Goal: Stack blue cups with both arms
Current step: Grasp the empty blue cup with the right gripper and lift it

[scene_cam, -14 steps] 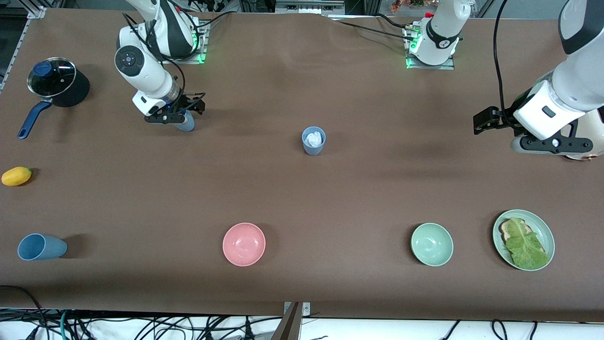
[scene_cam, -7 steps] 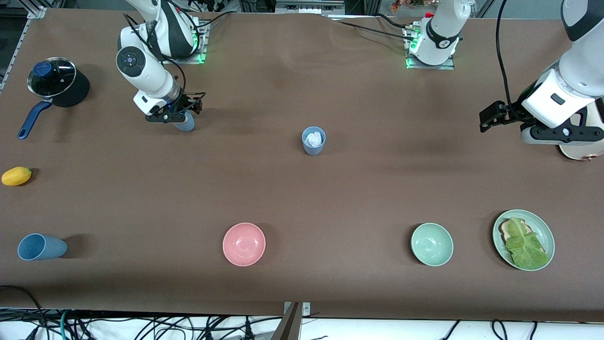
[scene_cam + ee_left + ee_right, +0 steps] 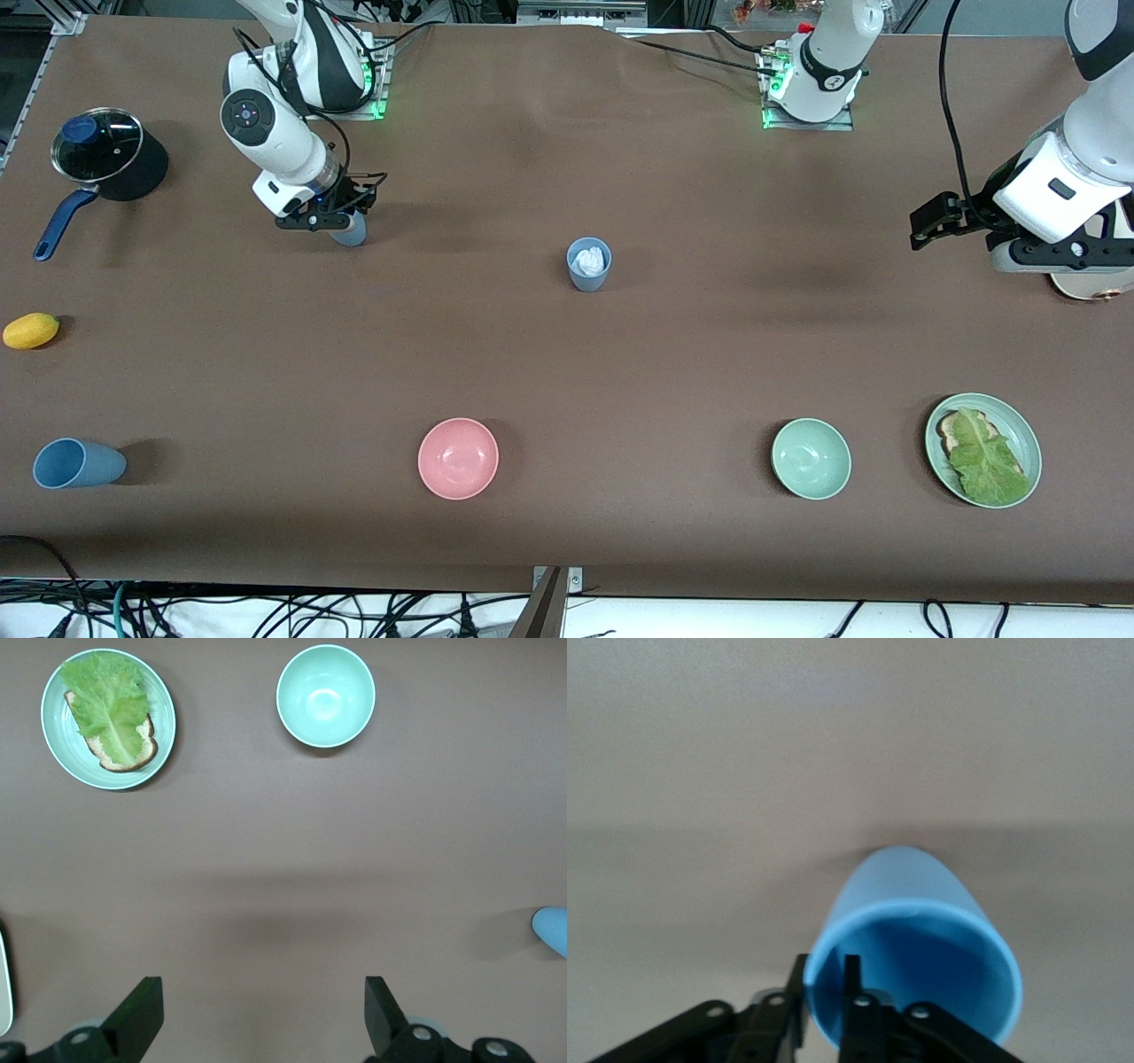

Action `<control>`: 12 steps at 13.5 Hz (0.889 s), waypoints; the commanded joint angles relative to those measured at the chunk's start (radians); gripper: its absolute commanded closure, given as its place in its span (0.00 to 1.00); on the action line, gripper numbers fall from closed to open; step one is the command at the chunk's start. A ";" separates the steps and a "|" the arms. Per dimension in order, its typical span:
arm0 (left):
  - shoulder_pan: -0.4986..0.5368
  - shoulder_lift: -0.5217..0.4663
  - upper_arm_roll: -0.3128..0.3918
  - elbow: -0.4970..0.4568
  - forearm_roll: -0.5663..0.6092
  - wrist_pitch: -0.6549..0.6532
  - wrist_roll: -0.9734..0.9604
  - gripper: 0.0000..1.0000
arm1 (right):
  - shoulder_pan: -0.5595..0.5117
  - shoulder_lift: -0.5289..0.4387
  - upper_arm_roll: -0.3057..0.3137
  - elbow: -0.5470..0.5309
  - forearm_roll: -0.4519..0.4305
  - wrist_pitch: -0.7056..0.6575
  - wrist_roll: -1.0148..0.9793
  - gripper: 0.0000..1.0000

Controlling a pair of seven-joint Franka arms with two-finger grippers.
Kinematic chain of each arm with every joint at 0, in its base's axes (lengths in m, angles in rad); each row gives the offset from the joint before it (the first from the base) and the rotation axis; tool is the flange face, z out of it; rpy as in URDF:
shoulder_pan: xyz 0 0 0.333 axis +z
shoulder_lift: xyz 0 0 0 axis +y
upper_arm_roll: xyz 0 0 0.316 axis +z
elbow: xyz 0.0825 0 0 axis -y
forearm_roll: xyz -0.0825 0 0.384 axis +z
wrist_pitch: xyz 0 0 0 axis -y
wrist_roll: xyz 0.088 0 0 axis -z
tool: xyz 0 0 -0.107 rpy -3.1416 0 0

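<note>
A: Cups — one lying cup [image 3: 78, 463] nearest the camera, a stuffed cup [image 3: 588, 263] mid-table.

B: Right gripper [image 3: 326, 215] pinches the sky-blue cup [image 3: 917, 939] by its rim near its base — lift straight. Left gripper [image 3: 261, 1014] hangs spread, empty, waiting.

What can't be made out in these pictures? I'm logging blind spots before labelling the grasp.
- Front view: the right gripper covers most of the sky-blue plastic cup; its rim is hidden.
- Right wrist view: the bottom edge cuts off that cup's lower rim.
- Front view: the white stuff inside the grey-blue plastic cup is too small to identify.
- Left wrist view: the open left gripper is cut off.
</note>
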 commanded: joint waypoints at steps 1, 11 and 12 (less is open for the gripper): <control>0.006 -0.028 -0.006 -0.026 0.024 -0.003 0.024 0.00 | -0.005 -0.009 0.004 -0.009 0.018 0.005 -0.030 1.00; 0.007 -0.027 0.000 -0.026 0.023 -0.014 0.024 0.00 | 0.091 0.085 0.038 0.500 0.107 -0.438 0.138 1.00; 0.007 -0.028 0.000 -0.026 0.023 -0.014 0.024 0.00 | 0.122 0.125 0.038 0.581 0.107 -0.482 0.192 1.00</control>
